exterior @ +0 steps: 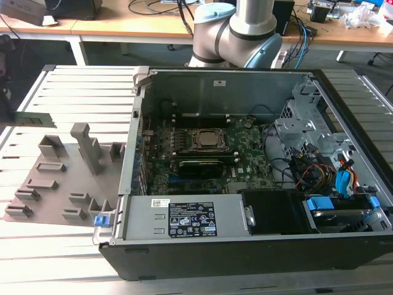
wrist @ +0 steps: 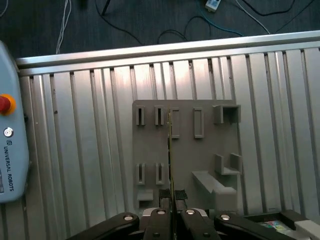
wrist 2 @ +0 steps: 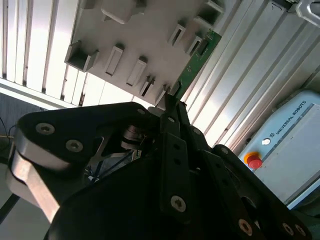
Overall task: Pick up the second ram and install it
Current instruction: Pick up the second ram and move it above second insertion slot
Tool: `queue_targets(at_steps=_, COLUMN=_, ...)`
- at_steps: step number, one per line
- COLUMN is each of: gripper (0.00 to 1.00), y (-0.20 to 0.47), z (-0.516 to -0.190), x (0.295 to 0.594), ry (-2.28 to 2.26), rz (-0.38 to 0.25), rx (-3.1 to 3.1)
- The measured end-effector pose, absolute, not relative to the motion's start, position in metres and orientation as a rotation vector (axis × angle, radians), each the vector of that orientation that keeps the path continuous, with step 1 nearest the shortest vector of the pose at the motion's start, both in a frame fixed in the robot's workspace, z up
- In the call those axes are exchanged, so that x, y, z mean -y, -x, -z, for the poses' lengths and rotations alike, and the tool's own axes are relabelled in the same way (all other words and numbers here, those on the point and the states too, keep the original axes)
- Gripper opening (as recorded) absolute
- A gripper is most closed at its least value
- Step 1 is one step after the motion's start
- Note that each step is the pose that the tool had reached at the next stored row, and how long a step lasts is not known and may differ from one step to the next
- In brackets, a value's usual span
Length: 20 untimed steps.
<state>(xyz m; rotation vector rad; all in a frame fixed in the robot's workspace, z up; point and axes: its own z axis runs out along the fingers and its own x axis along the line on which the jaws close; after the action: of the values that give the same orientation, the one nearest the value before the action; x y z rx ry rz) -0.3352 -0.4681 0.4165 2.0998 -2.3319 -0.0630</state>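
In the exterior view the second ram [exterior: 31,119] hangs level above the grey fixture tray [exterior: 64,184], at the exterior view's left of the open computer case [exterior: 233,246]. In the second wrist view the gripper [wrist 2: 172,97] is clamped on the stick's middle. In the first wrist view the stick sits edge-on between the closed fingers [wrist: 164,195], over the tray

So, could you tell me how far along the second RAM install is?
Pickup looks done: the gripper is shut on the second ram, held clear of the grey fixture tray. Installing is left: it is not yet in the motherboard.
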Motion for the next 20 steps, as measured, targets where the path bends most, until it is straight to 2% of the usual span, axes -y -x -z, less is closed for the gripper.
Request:
queue_targets(at_steps=13, gripper=0.14, y=0.302, z=-0.416, x=0.467, ry=-2.196, rz=0.063, rx=2.239)
queue_targets(at_steps=20, gripper=0.14, y=0.240, z=-0.416, x=0.466, ry=-2.197, rz=0.063, rx=2.238)
